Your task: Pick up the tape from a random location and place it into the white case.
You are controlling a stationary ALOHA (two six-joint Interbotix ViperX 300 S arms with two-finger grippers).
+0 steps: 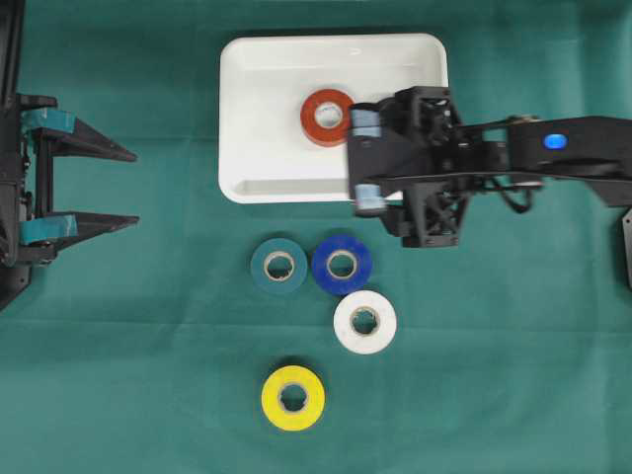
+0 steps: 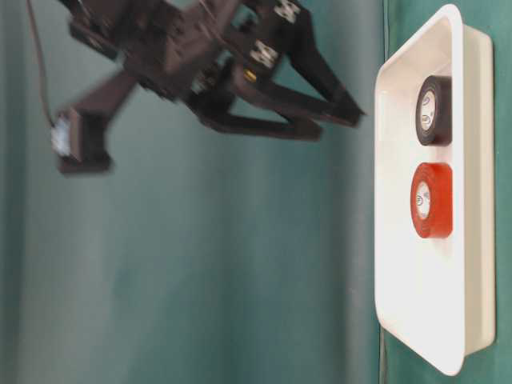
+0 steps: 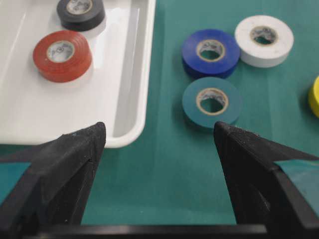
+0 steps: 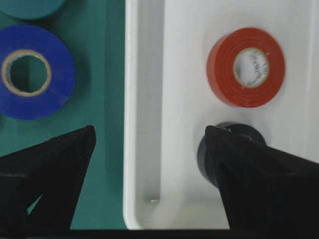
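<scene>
The white case [image 1: 267, 99] lies at the back centre with a red tape [image 1: 310, 117] and a black tape [image 2: 434, 110] inside it. My right gripper [image 4: 149, 130] hangs open above the case's near right corner, straddling its rim [image 4: 130, 99] and holding nothing. The black tape [image 4: 202, 154] sits partly behind one of its fingers. My left gripper [image 1: 133, 188] stands open and empty at the far left, clear of everything. Teal tape [image 1: 261, 267], blue tape [image 1: 361, 265], white tape [image 1: 383, 324] and yellow tape [image 1: 273, 399] lie on the green cloth in front of the case.
The right arm [image 1: 553, 143] reaches in from the right edge over the cloth. In the left wrist view the case's corner [image 3: 124, 134] and the teal tape [image 3: 229, 102] lie just ahead of the left fingertips.
</scene>
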